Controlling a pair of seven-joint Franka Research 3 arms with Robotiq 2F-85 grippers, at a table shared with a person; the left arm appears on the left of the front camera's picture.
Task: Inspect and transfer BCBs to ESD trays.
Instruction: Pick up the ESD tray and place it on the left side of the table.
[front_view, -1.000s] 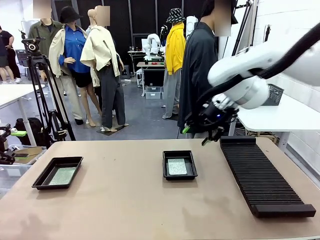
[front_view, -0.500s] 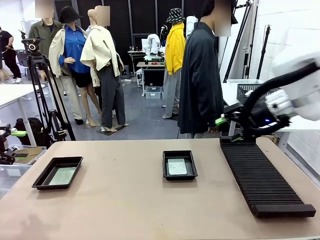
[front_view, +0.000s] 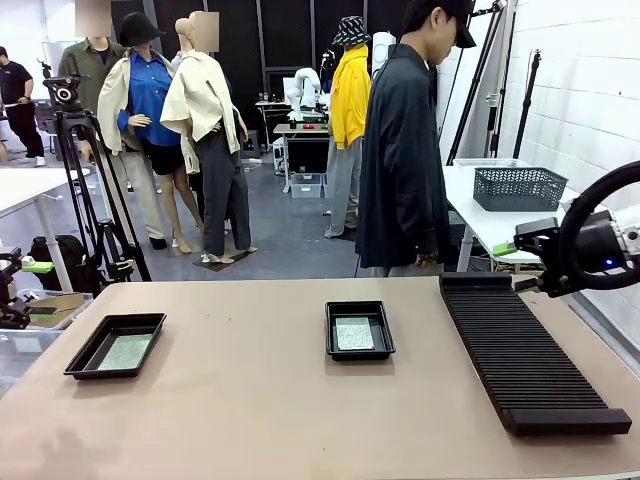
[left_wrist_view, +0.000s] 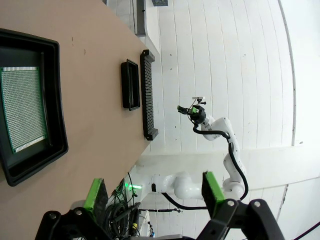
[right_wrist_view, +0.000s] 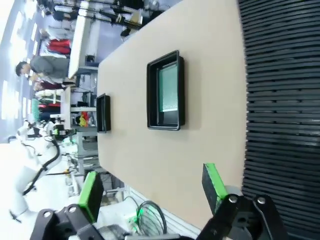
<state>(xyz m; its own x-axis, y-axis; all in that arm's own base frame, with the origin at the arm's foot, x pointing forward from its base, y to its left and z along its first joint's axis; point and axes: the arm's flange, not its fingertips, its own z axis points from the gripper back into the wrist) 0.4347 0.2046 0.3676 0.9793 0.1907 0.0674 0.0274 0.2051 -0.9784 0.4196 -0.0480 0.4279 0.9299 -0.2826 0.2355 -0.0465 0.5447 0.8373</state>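
Two black ESD trays lie on the tan table. The left tray (front_view: 82, 356) holds a speckled green BCB (front_view: 126, 351), and the middle tray (front_view: 384, 331) holds another BCB (front_view: 353, 333). My right gripper (front_view: 515, 266) hangs open and empty at the right, just past the far end of the ribbed rack (front_view: 525, 350). In the right wrist view its green-padded fingers (right_wrist_view: 212, 180) frame the table, with the middle tray (right_wrist_view: 152, 90) and its BCB (right_wrist_view: 169, 89) ahead. My left gripper (left_wrist_view: 154, 190) is open and empty, with the left tray (left_wrist_view: 56, 100) and its BCB (left_wrist_view: 22, 110) close by.
The long black rack (right_wrist_view: 282, 100) covers the table's right side. A person in a black jacket (front_view: 400, 150) stands at the far edge. A camera tripod (front_view: 90, 200) stands beyond the left corner. Bare tabletop lies between the trays and along the front.
My right arm has swung from above the table's far middle to the right, past the rack's far end. Its jaws stayed open. Trays and boards have not moved.
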